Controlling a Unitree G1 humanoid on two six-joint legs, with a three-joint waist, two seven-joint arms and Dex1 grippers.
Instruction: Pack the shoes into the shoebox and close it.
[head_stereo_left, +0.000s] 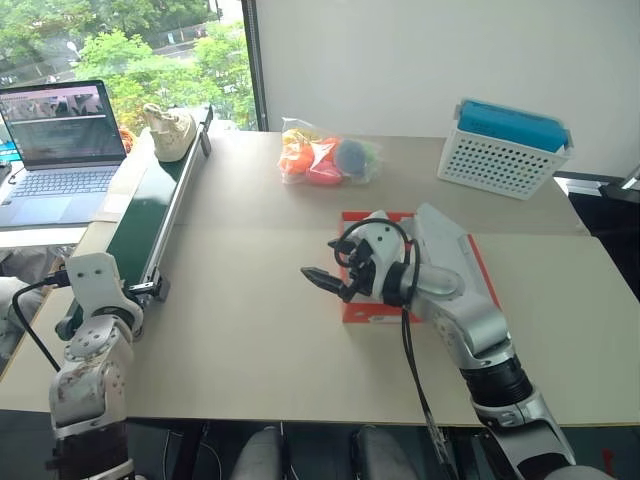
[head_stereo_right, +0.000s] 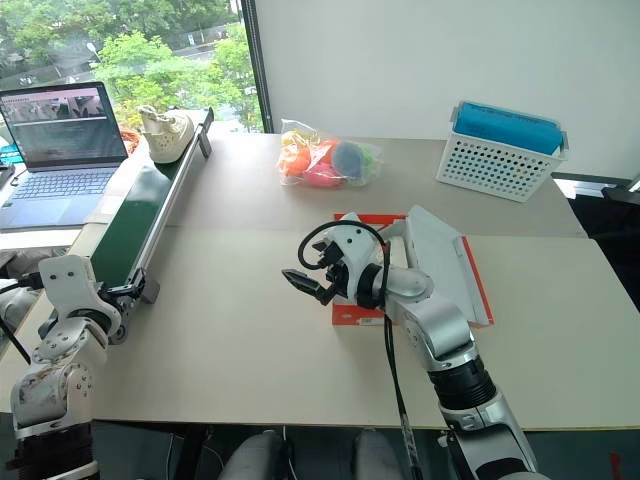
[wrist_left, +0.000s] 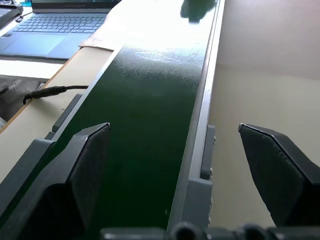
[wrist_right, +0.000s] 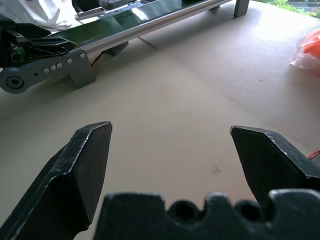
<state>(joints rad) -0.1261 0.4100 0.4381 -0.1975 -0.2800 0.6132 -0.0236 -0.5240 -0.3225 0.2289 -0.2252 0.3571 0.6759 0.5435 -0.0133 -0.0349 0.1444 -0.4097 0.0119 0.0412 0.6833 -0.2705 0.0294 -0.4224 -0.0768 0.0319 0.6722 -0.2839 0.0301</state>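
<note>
One cream-beige shoe (head_stereo_left: 168, 130) sits at the far end of the green conveyor belt (head_stereo_left: 150, 215) on the left. The red-orange shoebox (head_stereo_left: 362, 312) lies flat at the table's middle right, largely covered by my right arm. Its pale lid panel (head_stereo_right: 440, 255) appears raised. My right gripper (head_stereo_left: 312, 277) hangs open and empty just left of the box, above bare table, pointing toward the belt. My left gripper (wrist_left: 172, 130) is open and empty at the belt's near end, far from the shoe.
A bag of orange, pink and blue round things (head_stereo_left: 325, 158) lies at the table's back centre. A white perforated basket with a blue top (head_stereo_left: 505, 148) stands back right. An open laptop (head_stereo_left: 60, 140) sits left of the belt.
</note>
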